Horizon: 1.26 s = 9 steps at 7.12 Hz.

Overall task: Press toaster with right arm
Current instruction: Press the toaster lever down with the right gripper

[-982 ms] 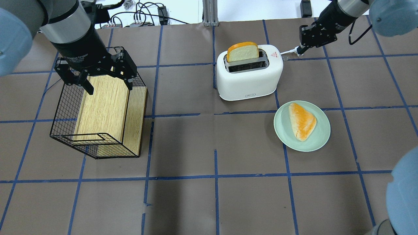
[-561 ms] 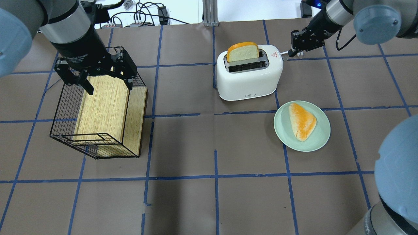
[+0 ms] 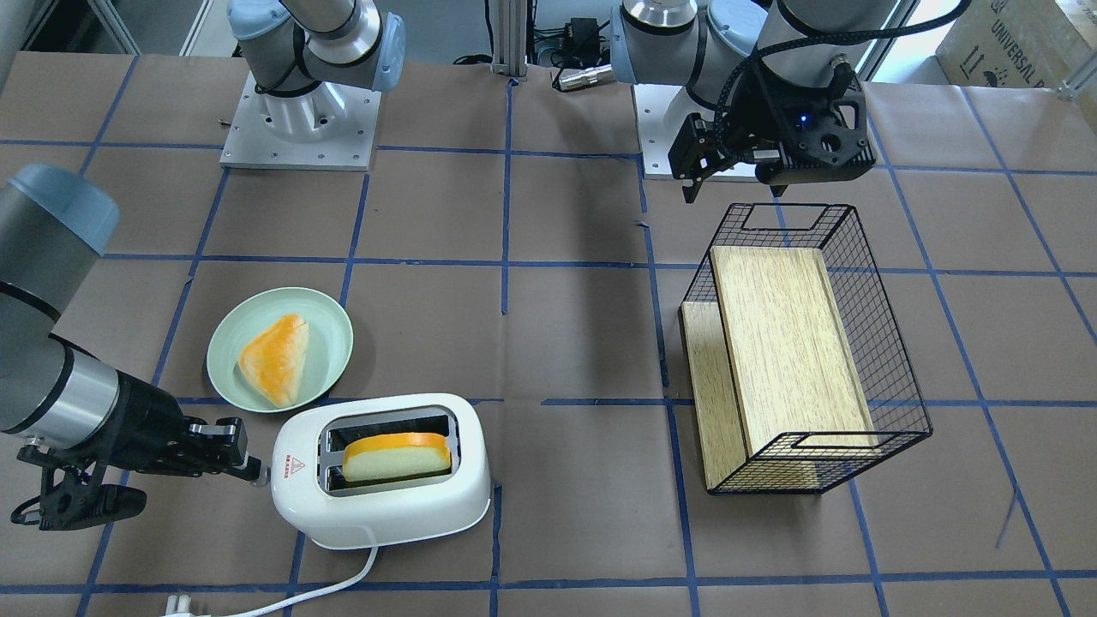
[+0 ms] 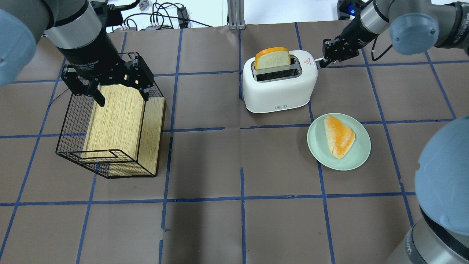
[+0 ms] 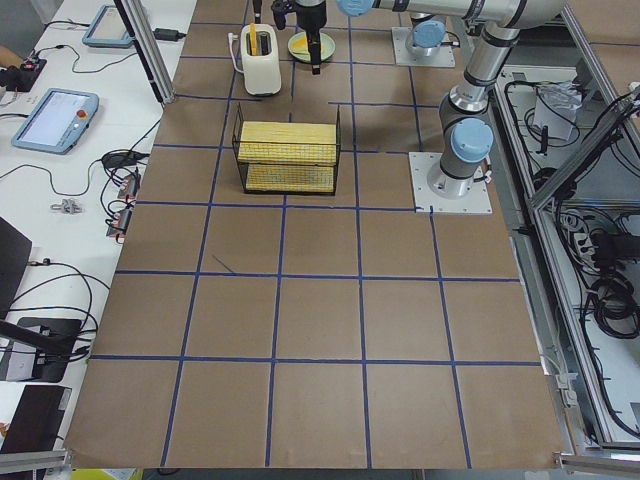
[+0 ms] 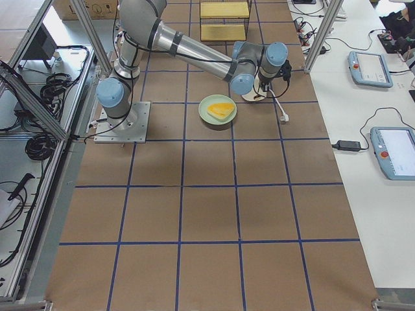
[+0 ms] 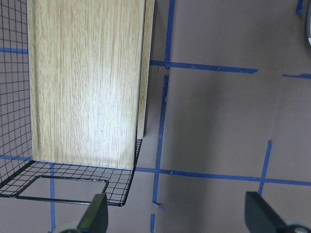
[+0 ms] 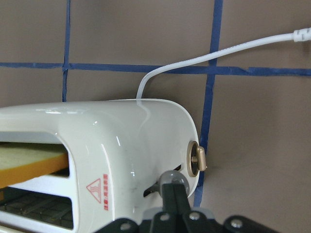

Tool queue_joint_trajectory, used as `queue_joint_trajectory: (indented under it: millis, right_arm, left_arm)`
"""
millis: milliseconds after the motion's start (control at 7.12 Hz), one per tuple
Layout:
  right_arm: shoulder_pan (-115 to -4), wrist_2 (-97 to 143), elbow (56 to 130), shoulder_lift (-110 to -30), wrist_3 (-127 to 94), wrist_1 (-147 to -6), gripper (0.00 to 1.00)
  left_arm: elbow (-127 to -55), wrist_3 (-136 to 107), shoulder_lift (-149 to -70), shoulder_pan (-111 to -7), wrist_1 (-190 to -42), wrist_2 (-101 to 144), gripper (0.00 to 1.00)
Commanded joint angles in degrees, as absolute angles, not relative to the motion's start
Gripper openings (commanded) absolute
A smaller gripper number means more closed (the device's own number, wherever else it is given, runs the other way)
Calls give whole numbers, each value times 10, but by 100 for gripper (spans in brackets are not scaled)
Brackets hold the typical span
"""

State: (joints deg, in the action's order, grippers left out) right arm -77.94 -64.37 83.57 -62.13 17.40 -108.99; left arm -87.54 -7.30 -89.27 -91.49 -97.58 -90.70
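Observation:
The white toaster (image 4: 278, 86) stands at the back middle of the table, with a slice of bread (image 4: 273, 58) upright in its far slot. My right gripper (image 4: 322, 63) is shut and sits at the toaster's right end, beside the red triangle. In the right wrist view its closed fingertips (image 8: 175, 194) touch the clear lever knob (image 8: 171, 178) on the toaster (image 8: 121, 141), below a brass dial (image 8: 196, 159). In the front-facing view the right gripper (image 3: 254, 471) meets the toaster (image 3: 386, 506) at its end. My left gripper (image 4: 110, 88) is open and empty above the basket.
A black wire basket (image 4: 71, 121) holding wooden boards lies at the left. A green plate (image 4: 316, 146) with a triangular bread piece (image 4: 339, 136) sits in front of the toaster's right end. The toaster's white cord (image 3: 334, 583) trails to the right and ends in a plug on the table.
My right gripper has moved left, from over the cord to the toaster's right end. The left arm and the toaster have not moved.

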Motion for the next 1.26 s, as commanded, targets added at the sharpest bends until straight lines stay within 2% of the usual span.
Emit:
queue_joint_trajectory:
  millis: [0,1123]
  right_arm:
    - [-778,-641,836,-608,174,-1089,2]
    - [-773,-628,837,-588,174,-1089,2]
  left_arm:
    - [-875,-73,-893,-915,-976,-907,100]
    - [-875,-73,-893,-915,-976,-907,100]
